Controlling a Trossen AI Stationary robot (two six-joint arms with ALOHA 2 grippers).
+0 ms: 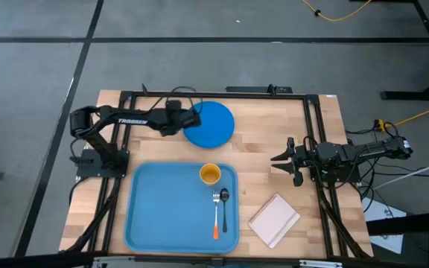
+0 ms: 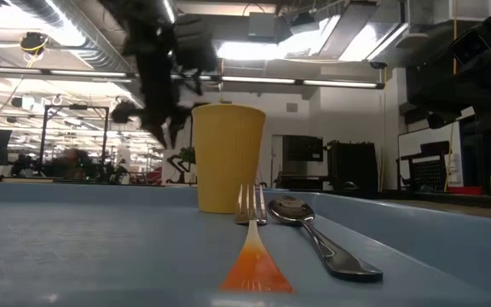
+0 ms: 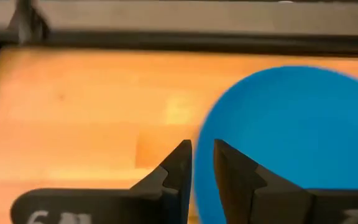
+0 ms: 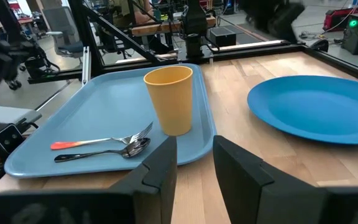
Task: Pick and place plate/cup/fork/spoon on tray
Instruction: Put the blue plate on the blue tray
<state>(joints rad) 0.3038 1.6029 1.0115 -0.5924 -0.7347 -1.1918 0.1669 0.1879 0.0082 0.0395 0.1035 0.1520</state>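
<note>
The blue plate [image 1: 214, 123] lies on the wooden table at the far middle, beyond the light-blue tray [image 1: 162, 216]. My left gripper [image 1: 191, 119] is above the plate's left rim; it also shows in its wrist view [image 3: 202, 155]. The orange-yellow cup [image 1: 210, 175] stands upright in the tray's far right part. The fork [image 1: 216, 216] and the dark spoon [image 1: 224, 208] lie side by side in the tray, just nearer than the cup. My right gripper [image 1: 274, 158] waits at the right, its fingers a little apart, empty. My left gripper has nothing between its two fingers. One finger [image 3: 235, 174] is over the plate's inside and the other [image 3: 176, 171] is outside it, over the wood. The fingers come slanting down from the table's left.
A small white pad [image 1: 274, 219] lies on the table right of the tray. A dark metal frame [image 1: 214, 93] runs along the table's far edge and both sides. Bare wood lies between the plate and the right gripper.
</note>
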